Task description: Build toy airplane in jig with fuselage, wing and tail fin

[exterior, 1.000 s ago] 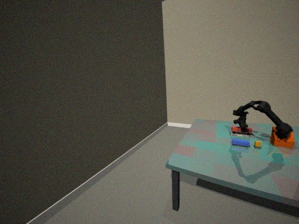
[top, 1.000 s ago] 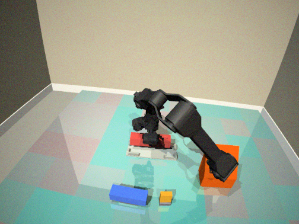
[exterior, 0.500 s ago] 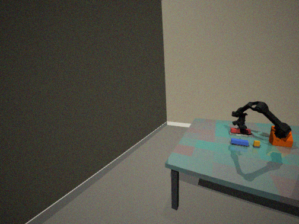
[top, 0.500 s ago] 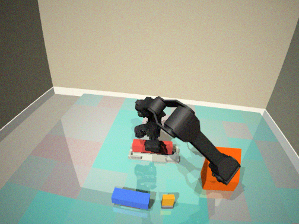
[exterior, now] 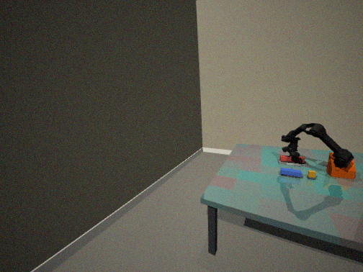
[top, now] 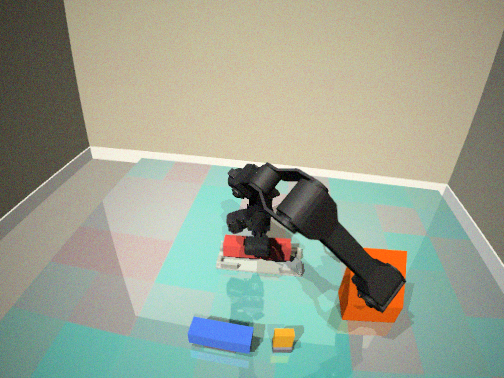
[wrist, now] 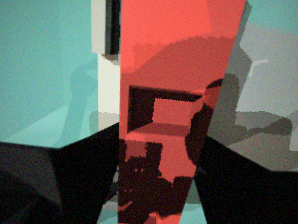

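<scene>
My fingers [top: 256, 246] are clamped on the red fuselage [top: 235, 245], one dark finger [wrist: 75, 175] on each long side of it, as the wrist view shows. The fuselage lies lengthwise over the pale grey jig [top: 280, 267] in the middle of the desk [exterior: 252, 194]; from the top view its left end sticks out past my fingers, and I cannot tell whether it is fully down flat in the cradle. In the wrist view the rectangular socket [wrist: 165, 111] on top of the fuselage is open just ahead of my fingers, and a strip of the jig's light wall [wrist: 107, 75] runs along the fuselage's left side. The blue wing [top: 221, 334] lies on the desk nearer the front edge, well apart from the jig, with the small yellow tail fin [top: 283, 338] just beside it to the right. My arm reaches over from the orange base block [top: 395, 260] at the right.
</scene>
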Available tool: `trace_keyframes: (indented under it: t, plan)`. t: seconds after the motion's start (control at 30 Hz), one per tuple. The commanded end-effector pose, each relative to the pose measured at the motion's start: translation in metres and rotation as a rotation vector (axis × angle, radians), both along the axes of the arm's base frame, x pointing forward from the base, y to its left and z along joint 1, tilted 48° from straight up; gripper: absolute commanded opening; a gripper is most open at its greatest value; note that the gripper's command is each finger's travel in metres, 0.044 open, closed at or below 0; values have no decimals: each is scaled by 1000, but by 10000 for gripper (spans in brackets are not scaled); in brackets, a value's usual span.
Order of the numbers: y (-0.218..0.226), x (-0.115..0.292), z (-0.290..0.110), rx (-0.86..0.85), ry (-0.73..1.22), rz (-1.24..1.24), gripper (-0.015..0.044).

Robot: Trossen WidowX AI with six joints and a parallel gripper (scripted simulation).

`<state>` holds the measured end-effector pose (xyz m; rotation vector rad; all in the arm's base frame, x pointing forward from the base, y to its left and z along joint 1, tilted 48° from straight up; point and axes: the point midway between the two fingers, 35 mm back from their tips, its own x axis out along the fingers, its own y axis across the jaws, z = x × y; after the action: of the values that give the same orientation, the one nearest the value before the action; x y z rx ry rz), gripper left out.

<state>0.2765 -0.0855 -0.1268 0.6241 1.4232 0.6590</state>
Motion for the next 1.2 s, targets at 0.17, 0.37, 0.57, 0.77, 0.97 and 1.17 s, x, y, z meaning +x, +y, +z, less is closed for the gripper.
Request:
trace_keyframes:
  t: [0.17,0.37,0.57,0.77,0.97,1.17]
  plan:
    - [0,0,0,-1,-1,0,345]
    - [0,0,0,-1,-1,0,440]
    - [-21,2,16,-4,0,-3,440]
    - [-80,-5,72,-2,6,-10,440]
    - [-83,-3,69,-3,6,-10,440]
    - [-85,-3,70,1,74,-73,440]
